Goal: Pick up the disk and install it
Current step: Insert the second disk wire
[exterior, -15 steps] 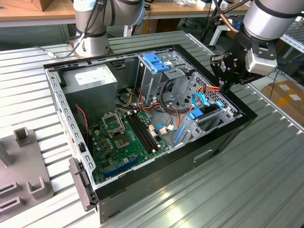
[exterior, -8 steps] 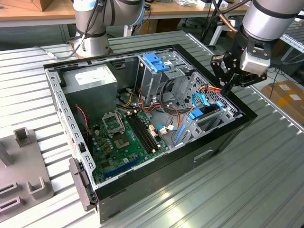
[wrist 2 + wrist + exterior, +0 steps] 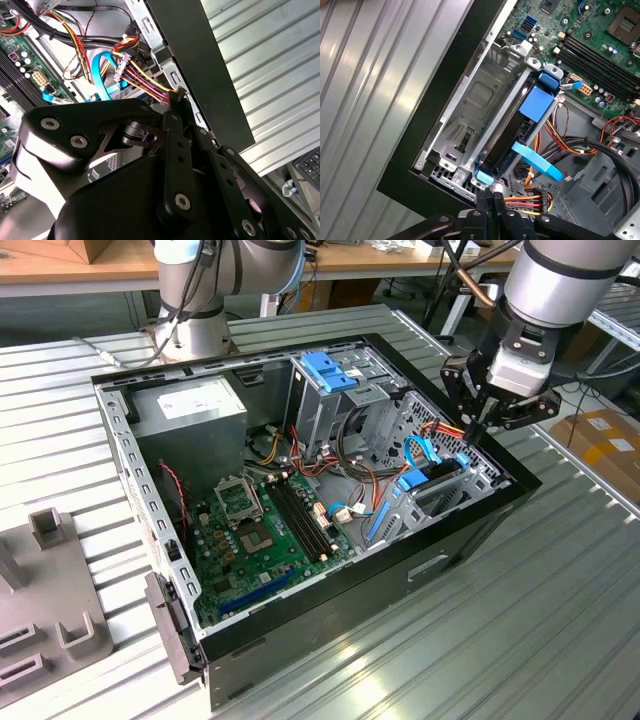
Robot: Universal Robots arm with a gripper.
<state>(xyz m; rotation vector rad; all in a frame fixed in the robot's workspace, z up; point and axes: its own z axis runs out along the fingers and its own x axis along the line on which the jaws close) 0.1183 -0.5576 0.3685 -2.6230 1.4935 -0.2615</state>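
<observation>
The disk (image 3: 506, 142) stands on edge in a slot of the metal drive cage (image 3: 470, 107) at the corner of the open computer case. Its dark body is framed by the blue caddy (image 3: 537, 102). In the exterior view the disk (image 3: 413, 480) sits in the cage at the case's right end. My gripper (image 3: 478, 428) hangs just above that cage, nearly shut, with power wires pinched between its fingers. In the first wrist view the gripper (image 3: 492, 196) has its tips right at the blue end tab of the caddy. In the second wrist view the gripper (image 3: 176, 96) points down beside the case wall.
A bundle of red, yellow and black power wires (image 3: 527, 202) runs between the fingertips. The motherboard (image 3: 262, 530), power supply (image 3: 192, 405) and a fixed blue bracket (image 3: 328, 370) fill the case. Another arm's base (image 3: 192, 310) stands behind. A grey fixture (image 3: 50, 590) lies at the exterior view's left.
</observation>
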